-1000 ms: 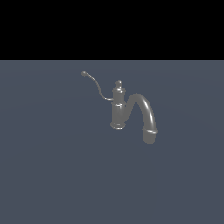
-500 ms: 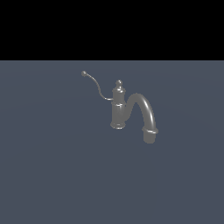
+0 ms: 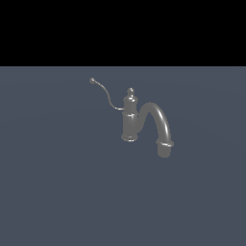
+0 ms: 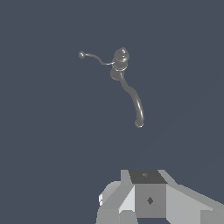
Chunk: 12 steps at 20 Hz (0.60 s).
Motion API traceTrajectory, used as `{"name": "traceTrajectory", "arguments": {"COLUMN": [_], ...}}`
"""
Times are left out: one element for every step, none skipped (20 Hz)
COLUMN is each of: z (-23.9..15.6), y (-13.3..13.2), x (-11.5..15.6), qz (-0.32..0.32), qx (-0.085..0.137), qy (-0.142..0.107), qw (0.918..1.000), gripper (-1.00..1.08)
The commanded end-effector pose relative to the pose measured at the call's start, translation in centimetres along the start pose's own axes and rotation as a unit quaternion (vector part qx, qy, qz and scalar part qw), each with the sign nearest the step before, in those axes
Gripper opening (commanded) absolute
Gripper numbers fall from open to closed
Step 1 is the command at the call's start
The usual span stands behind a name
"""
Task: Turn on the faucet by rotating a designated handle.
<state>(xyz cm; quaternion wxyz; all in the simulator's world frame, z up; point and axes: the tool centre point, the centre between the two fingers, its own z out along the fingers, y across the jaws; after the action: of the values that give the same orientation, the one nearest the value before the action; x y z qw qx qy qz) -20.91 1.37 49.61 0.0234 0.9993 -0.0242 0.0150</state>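
Faucet [image 3: 130, 120] first: in the exterior view I see it standing upright on the flat blue-grey counter [image 3: 57, 192], a bit above the middle of the picture. It is small, dark grey and shiny. Its column has a round knob [image 3: 130, 91] on top. A thick bent spout [image 3: 158, 122] comes off the column, goes up, arches over toward the exterior view's right, and ends in an open mouth that points down, close above the counter. The handle [image 3: 106, 95] is a thin curved wire. It joins the column about halfway up and sweeps up and away toward the exterior view's left, ending in a little ball tip [image 3: 92, 80]. Nothing touches the handle. I cannot see the arm or the hand in this view. In the wrist view I look down on the faucet [image 4: 119, 65] from above and from well away. I see the knob as a round cap, the spout [image 4: 133, 98] curving off from it, and the thin handle [image 4: 95, 57] sticking out sideways to its ball tip [image 4: 82, 54]. Part of the hand's grey, blocky body [image 4: 148, 199] shows at the edge of this picture, well apart from the faucet. Its fingertips are out of the picture, so I cannot tell if the hand is spread or pressed together.
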Motion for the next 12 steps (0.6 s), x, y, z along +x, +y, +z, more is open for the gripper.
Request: {"name": "traceTrajectory", "arguments": {"z": [0.4, 0.5, 0.7, 0.9, 1.2, 1.4, 1.7, 2.0, 2.3, 2.6, 2.9, 3.2], "y": [-0.3, -0.4, -0.5, -0.7, -0.8, -1.0, -1.1, -1.3, -1.5, -1.6, -1.8, -2.0], "x": [1.0, 1.5, 2.0, 2.5, 3.1, 3.7, 4.3, 4.9, 5.4, 6.0, 6.6, 7.2], "qz": [0.020, 0.029, 0.038, 0.049, 0.060, 0.071, 0.083, 0.094, 0.106, 0.117, 0.129, 0.141], "qx": [0.003, 0.004, 0.006, 0.007, 0.009, 0.010, 0.012, 0.013, 0.014, 0.015, 0.017, 0.018], "qy": [-0.001, -0.001, -0.002, -0.002, -0.003, -0.003, -0.004, -0.004, -0.005, -0.006, -0.007, -0.007], "qw": [0.9998, 0.9996, 0.9992, 0.9988, 0.9982, 0.9974, 0.9965, 0.9955, 0.9943, 0.9929, 0.9915, 0.9899], "gripper": [-1.00, -1.00, -1.00, -1.00, -1.00, -1.00, -1.00, -1.00, -1.00, -1.00, -1.00, -1.00]}}
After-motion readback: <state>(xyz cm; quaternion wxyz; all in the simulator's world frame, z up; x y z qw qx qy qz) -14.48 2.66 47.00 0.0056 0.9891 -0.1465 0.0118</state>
